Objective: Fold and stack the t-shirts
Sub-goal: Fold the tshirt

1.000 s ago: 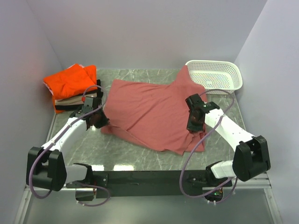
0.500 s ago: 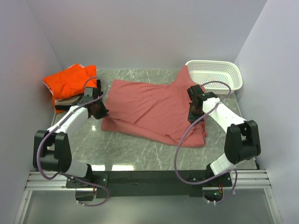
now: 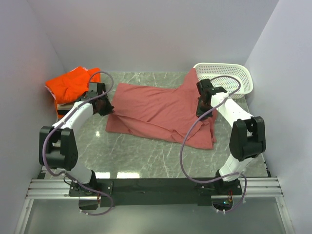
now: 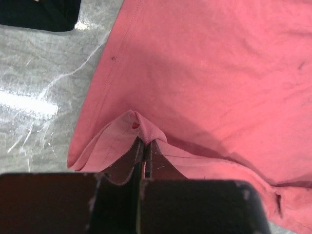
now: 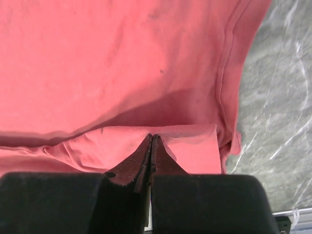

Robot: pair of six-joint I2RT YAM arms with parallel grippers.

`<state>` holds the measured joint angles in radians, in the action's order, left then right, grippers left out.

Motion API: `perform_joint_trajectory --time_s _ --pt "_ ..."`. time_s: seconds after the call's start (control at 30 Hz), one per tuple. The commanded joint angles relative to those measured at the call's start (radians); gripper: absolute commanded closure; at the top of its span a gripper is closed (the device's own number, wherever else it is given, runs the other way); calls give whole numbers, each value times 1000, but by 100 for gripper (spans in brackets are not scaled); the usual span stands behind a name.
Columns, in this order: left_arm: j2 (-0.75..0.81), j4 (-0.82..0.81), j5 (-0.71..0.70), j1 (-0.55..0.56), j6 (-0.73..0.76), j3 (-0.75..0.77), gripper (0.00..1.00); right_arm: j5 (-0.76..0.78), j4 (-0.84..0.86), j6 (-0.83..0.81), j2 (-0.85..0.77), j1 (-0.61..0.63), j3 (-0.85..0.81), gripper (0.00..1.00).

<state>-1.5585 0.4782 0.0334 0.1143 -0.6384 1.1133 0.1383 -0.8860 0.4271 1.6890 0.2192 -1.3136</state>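
Note:
The dusty-red t-shirt [image 3: 161, 112] lies spread across the middle of the marble table, its near part doubled over. My left gripper [image 3: 104, 107] is shut on a pinch of its left edge [image 4: 134, 124]. My right gripper [image 3: 201, 108] is shut on a fold of its right side [image 5: 161, 134]. A stack of folded shirts sits at the far left: bright orange [image 3: 70, 85] on top, beige [image 3: 66, 103] and black below it. A black corner shows in the left wrist view [image 4: 39, 14].
A white perforated basket [image 3: 226, 78] stands at the far right, touching the red shirt's sleeve. Grey walls close in the left, right and back. Bare marble [image 3: 146, 156] lies between the shirt and the arm bases.
Both grippers have moved away from me toward the back, carrying the shirt's near edge over itself. The shirt's visible area has shrunk toward the back.

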Motion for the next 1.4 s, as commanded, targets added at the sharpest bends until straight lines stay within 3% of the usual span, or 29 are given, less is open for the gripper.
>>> perform_joint_trajectory --time_s 0.0,0.2,0.37,0.43,0.5,0.57,0.63,0.77,0.97,1.13,1.37 --pt "-25 -3 -10 -5 31 42 99 7 -5 -21 14 -15 -67 100" --pt "-43 -23 -9 -8 31 48 98 -8 -1 -28 44 -30 -108 100" --pt "-38 -56 20 -7 29 60 57 -35 16 -30 84 -41 -130 100" --pt "-8 -64 28 -7 34 66 39 -57 25 -47 66 -41 -141 92" --pt "23 -75 22 -7 36 66 27 -51 42 -56 38 -40 -136 79" --pt "76 -76 8 -2 39 53 21 -45 61 -65 -23 -35 -110 68" --pt "136 -66 -19 10 26 10 15 -23 84 -65 -90 -27 -69 63" --pt "207 -4 -111 22 -17 -99 17 -3 99 -60 -186 18 9 56" --pt "281 39 -174 24 -66 -271 22 -9 114 -11 -273 146 114 56" --pt "252 27 -168 25 -90 -311 28 -62 142 36 -299 247 137 56" --pt "198 -26 -184 25 -103 -322 35 -57 147 44 -310 289 160 55"
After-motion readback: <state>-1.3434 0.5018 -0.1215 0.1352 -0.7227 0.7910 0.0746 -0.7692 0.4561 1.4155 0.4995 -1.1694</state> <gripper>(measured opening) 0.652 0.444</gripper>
